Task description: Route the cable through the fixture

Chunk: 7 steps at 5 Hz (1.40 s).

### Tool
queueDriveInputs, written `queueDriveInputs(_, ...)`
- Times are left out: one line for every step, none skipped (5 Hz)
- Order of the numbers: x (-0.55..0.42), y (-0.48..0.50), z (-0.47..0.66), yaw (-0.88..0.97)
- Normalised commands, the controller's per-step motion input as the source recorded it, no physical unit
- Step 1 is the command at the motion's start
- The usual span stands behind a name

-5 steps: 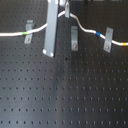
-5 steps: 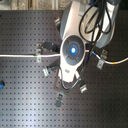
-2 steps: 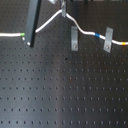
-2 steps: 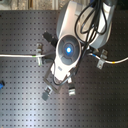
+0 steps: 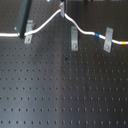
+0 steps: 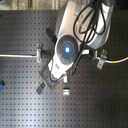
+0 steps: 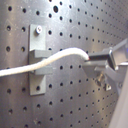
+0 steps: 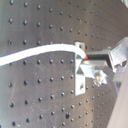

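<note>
The white cable (image 5: 47, 24) runs in from the first exterior view's left, through a leaning clip (image 5: 28, 36), and rises to a peak. There my gripper (image 5: 61, 9) holds it, lifted off the board. From the peak it drops past the top of the fixture (image 5: 74, 39), the upright grey clip with a dark hole near its foot. It goes on past a blue band (image 5: 96, 35) to the right clip (image 5: 107, 40). In both wrist views my gripper (image 7: 89, 60) (image 8: 86, 58) is shut on the cable (image 7: 45, 62) (image 8: 40, 50), with a grey clip (image 8: 80, 75) close behind.
The black perforated board (image 5: 65, 90) fills both exterior views. In the second exterior view the arm's body (image 6: 65, 50) hides the board's middle; two clips (image 6: 38, 51) (image 6: 101, 59) show beside it. A small blue object (image 6: 1, 85) lies at the second exterior view's left edge.
The arm has shifted toward the second exterior view's left, and the dark arm link has moved toward the first exterior view's left. The cable's lifted peak has moved slightly with the gripper.
</note>
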Motion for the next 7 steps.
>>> queueDriveInputs(-0.013, 0.018, 0.06, 0.92)
queueDriveInputs(-0.037, -0.029, 0.0, 0.0)
queueDriveInputs(0.025, -0.056, 0.48, -0.07)
queueDriveInputs(0.0, 0.0, 0.02, 0.0)
queueDriveInputs(0.081, -0.096, 0.44, 0.01)
queueDriveInputs(0.061, -0.092, 0.41, 0.01)
queueDriveInputs(-0.003, -0.002, 0.02, 0.0)
